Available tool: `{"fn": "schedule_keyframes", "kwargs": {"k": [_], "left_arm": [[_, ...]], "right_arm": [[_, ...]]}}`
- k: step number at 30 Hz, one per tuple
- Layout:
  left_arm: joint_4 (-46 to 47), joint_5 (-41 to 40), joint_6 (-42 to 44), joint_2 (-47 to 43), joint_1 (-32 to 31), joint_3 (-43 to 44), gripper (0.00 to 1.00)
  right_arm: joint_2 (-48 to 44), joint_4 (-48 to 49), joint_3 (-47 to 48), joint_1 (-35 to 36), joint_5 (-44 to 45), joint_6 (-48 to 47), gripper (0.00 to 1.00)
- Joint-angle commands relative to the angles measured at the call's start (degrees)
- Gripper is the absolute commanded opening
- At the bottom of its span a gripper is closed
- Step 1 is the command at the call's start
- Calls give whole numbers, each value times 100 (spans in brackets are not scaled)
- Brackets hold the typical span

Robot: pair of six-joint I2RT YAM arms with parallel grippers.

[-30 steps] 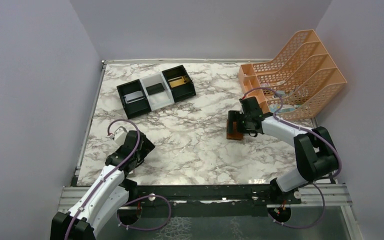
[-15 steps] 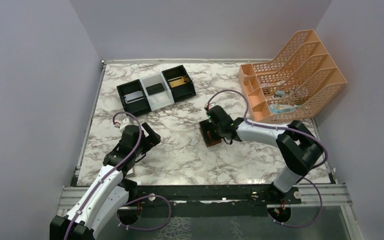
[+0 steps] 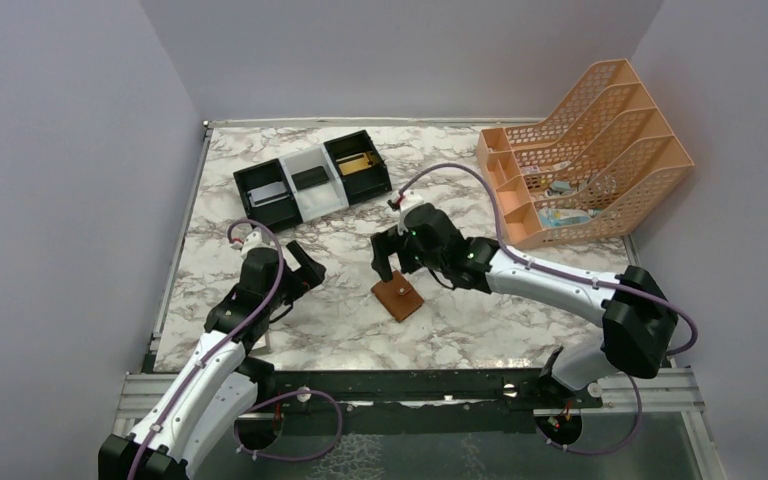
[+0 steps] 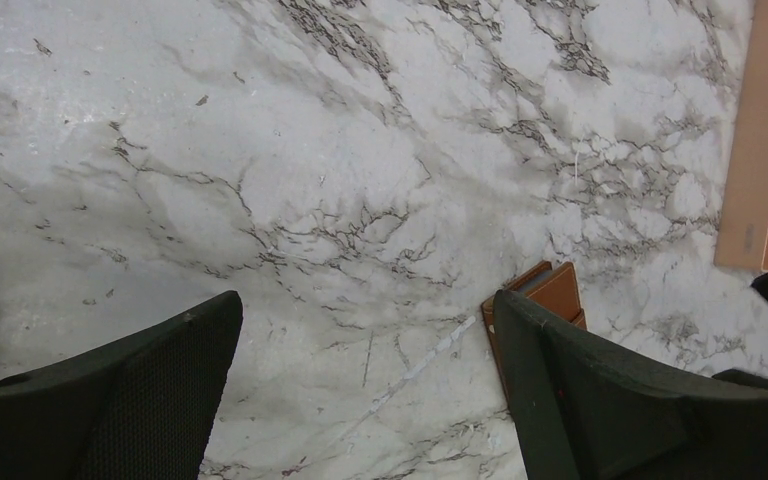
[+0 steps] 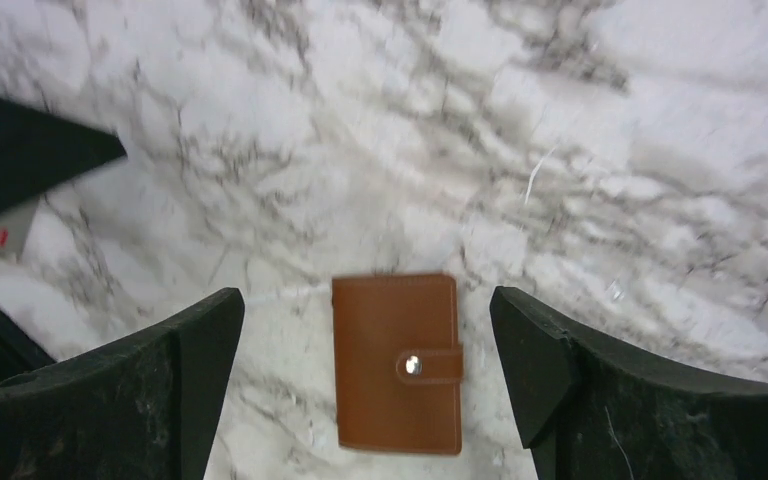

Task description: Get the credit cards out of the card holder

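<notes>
My right gripper [image 3: 398,266] hangs with its jaws wide apart well above the card holder [image 3: 398,297], gripping nothing. The brown holder lies flat and shut on the marble table [image 3: 520,320], snap tab fastened. In the right wrist view it sits at 6 o'clock between my fingers. My left gripper [image 3: 302,280], jaws also spread and empty, is at the holder's 9 o'clock. At its 11 o'clock, well apart, the three-compartment tray [image 3: 320,206] holds the credit cards [image 3: 358,163].
</notes>
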Motion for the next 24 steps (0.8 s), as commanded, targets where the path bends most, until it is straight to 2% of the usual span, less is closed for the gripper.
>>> {"fn": "schedule_keyframes", "kwargs": {"k": [1,5,10,24], "left_arm": [[163,192,121,-54,24,68,99],[144,94,149,-88,26,117,99],[120,62,106,-142,24,98,99],[-395,-546,292,-542,30,395,99]], "right_arm": [[369,472,578,-15,1139,-197,97],[973,947,1040,-17,1601,-486,99],[1822,935,1990,-34,1802,-616,100],[3642,849,4141,-277,658,-531,88]]}}
